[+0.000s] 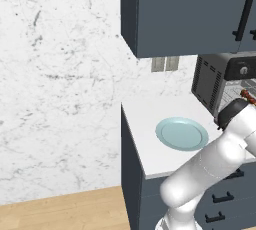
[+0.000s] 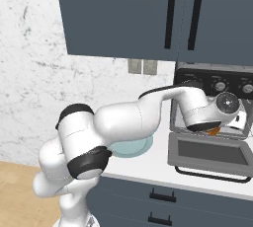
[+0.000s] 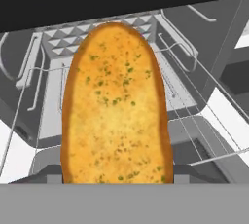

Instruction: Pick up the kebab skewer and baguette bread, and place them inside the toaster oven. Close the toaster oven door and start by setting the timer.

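White stone surface [image 1: 145, 124] carries my toaster oven [image 2: 212, 80] at its far right end, and its door [image 2: 210, 154] lies dropped open flat toward me. I see a pale blue plate [image 1: 182, 134] near the surface's front edge, left of the oven. My gripper [image 2: 213, 131] is at the oven's mouth, clamped on the baguette bread [image 3: 116, 106], which hangs over the wire rack [image 3: 187, 82]. I see the kebab skewer [image 1: 247, 95] lying inside on the rack.
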You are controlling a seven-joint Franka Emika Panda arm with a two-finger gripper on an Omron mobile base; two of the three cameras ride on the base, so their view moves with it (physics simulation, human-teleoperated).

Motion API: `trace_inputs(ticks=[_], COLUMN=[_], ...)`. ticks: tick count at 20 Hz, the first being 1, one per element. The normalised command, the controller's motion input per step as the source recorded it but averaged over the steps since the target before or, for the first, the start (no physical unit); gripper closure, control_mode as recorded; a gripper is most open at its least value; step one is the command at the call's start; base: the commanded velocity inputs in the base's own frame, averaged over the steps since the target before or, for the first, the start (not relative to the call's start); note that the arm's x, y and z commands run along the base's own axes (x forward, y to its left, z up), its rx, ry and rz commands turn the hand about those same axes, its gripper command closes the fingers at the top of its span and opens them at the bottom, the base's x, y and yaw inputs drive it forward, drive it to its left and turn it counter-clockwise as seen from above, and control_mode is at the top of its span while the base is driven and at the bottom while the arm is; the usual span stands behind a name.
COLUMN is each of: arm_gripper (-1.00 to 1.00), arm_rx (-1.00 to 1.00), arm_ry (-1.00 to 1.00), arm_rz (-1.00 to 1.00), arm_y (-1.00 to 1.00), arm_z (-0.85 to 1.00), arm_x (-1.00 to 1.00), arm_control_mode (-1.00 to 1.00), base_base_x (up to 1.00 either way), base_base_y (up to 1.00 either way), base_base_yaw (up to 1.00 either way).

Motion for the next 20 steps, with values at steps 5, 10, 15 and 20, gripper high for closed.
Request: trace_inputs(ticks=[5,10,15,20], arm_gripper=[1.0,1.0,1.0,1.0], arm_rx=[0.0,0.0,0.0,0.0], arm_ry=[0.0,0.0,0.0,0.0], arm_rz=[-0.02,-0.01,-0.04,-0.04], arm_y=[-0.38,-0.02,0.0,0.0], arm_z=[-0.08,-0.01,-0.06,-0.18], arm_x=[0.01,0.1,0.06,0.0], arm_control_mode=[-1.0,-1.0,-1.0,-1.0], base_base_x=[0.0,0.0,0.0,0.0], base_base_y=[0.0,0.0,0.0,0.0], base_base_yaw=[0.0,0.0,0.0,0.0])
